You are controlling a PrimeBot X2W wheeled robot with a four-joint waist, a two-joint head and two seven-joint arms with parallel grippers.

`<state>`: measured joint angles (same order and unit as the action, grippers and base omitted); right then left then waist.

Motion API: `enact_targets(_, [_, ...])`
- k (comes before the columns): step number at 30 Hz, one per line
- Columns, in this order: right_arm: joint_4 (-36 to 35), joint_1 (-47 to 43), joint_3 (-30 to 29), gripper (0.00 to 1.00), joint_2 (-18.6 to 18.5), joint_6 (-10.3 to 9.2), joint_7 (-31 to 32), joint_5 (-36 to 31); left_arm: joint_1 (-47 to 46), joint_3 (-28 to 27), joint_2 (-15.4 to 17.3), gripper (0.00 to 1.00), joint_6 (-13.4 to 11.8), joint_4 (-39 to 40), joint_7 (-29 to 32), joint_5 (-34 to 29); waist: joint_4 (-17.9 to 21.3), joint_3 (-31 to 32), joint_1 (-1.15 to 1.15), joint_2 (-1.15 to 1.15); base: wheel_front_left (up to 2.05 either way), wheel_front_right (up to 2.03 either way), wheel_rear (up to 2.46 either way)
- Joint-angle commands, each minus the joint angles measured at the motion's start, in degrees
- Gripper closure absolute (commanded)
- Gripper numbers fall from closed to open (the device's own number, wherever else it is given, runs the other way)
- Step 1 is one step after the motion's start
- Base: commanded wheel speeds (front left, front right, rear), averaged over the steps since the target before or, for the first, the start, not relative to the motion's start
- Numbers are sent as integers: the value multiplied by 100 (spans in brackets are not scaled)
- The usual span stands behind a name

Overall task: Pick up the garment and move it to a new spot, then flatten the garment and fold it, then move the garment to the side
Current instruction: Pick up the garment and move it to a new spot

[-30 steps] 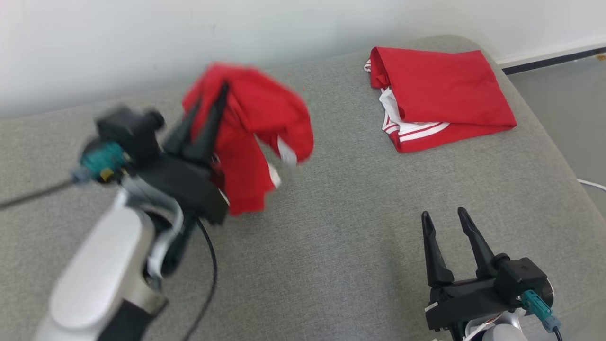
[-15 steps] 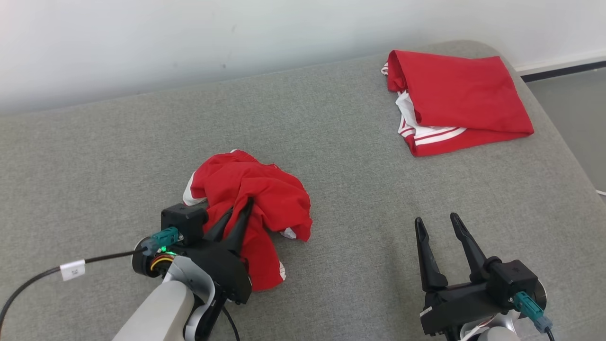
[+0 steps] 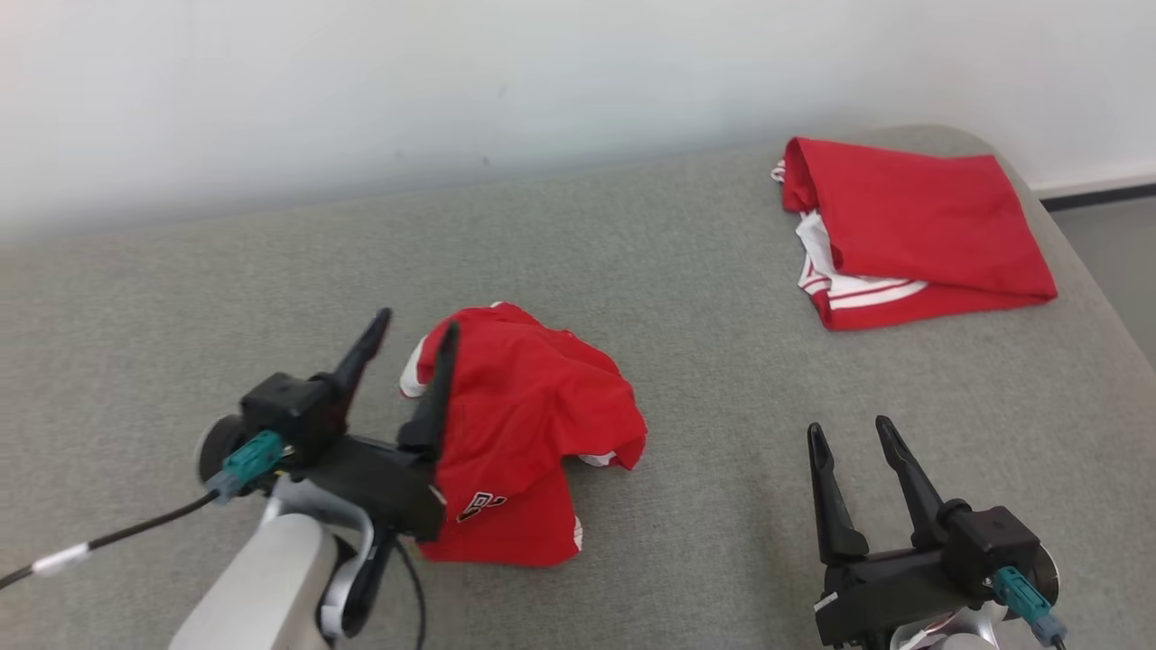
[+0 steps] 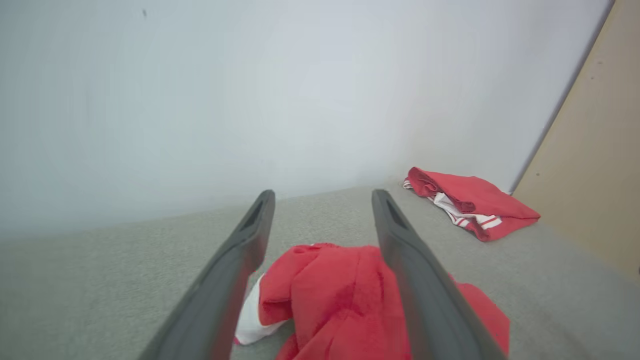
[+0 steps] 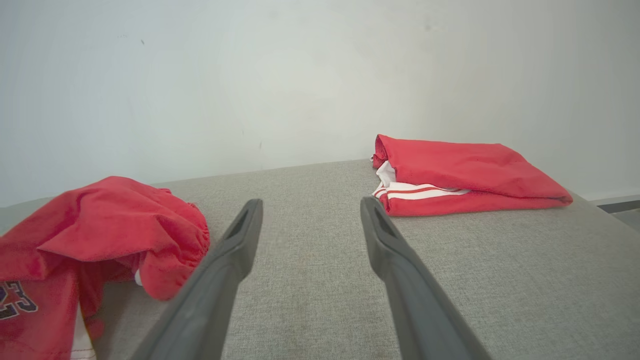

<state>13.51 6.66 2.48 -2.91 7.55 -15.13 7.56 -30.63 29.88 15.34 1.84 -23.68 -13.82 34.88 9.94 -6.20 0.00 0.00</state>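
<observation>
The garment [image 3: 533,424] is a crumpled red top with white trim, lying in a heap on the grey cushion left of centre. My left gripper [image 3: 416,320] hangs open well above its left edge, one finger over the cloth and one beside it, holding nothing. The left wrist view has the garment [image 4: 340,300] below and between the spread fingers of the left gripper [image 4: 324,192]. My right gripper [image 3: 849,426] stands open at the lower right, apart from the cloth. From the right wrist, the garment [image 5: 110,225] lies to the left of the right gripper [image 5: 311,201].
A second red garment [image 3: 921,226], folded with white stripes showing, lies at the far right corner of the grey cushion [image 3: 704,361]. A white wall runs along the back. Floor [image 3: 1115,244] drops away beyond the right edge. A black cable [image 3: 108,540] trails from my left wrist.
My left gripper carried the garment down from the air to the cushion, then opened and let it go. The head camera has tilted, shifting the whole picture. The right gripper stayed put.
</observation>
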Motion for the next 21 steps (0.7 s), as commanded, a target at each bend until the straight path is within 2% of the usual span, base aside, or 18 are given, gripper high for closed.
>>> enact_targets(1, [-18,-81,-7,0,6,-10,-4,-22,105,-31,45,0,-47,36,-48,-57,-116,112,0,0,0,0,0])
enact_targets(6, [-80,-103,-34,0,5,-10,-4,-52,504,-355,303,0,-237,305,-127,-256,-256,226,0,0,0,0,0])
enact_targets(11, [-133,-178,-81,0,5,-10,-4,-61,1074,-865,441,0,-310,733,-138,-449,-380,268,0,0,0,0,0])
enact_targets(16, [-165,-206,-109,0,4,-10,-4,-55,1713,-1463,387,0,-307,1149,-135,-723,-475,274,0,0,0,0,0])
enact_targets(21, [-189,-250,-184,0,4,-10,-4,-47,2199,-1975,166,0,-130,1346,-132,-1026,-577,285,0,0,0,0,0])
